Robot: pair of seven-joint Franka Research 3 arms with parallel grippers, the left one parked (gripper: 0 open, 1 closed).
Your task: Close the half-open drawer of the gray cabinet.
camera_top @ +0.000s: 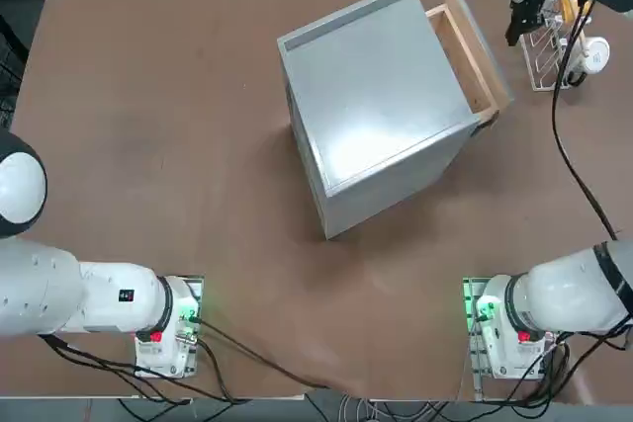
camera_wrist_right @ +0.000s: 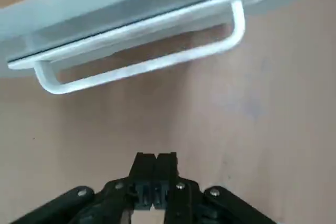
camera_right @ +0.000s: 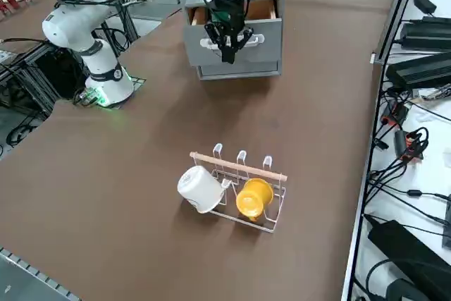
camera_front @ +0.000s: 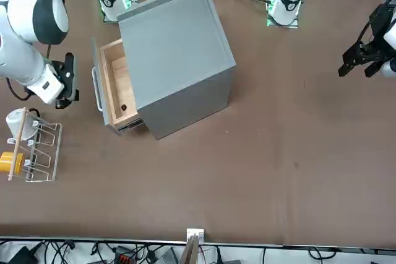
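Observation:
The gray cabinet point(camera_top: 381, 111) stands mid-table, turned at an angle. Its drawer point(camera_top: 465, 51), a tan wooden tray, sticks out partway from the side facing my right gripper point(camera_top: 515, 32). The drawer's inside point(camera_front: 117, 81) is open to view, and its front panel point(camera_right: 239, 33) carries a white bar handle point(camera_wrist_right: 147, 66). My right gripper point(camera_right: 229, 47) hangs shut and empty just outside that front panel, a short gap from the handle. In the wrist view the two black fingertips point(camera_wrist_right: 145, 167) are pressed together above the bare table. The gripper point(camera_front: 68, 83) lies between the drawer and the wire rack.
A white wire rack point(camera_top: 550, 51) with a wooden rod holds a white cup point(camera_right: 200, 189) and a yellow cup point(camera_right: 254, 197), close behind the gripper near the table's right edge. Brown table point(camera_top: 148, 145) stretches wide on the cabinet's other side.

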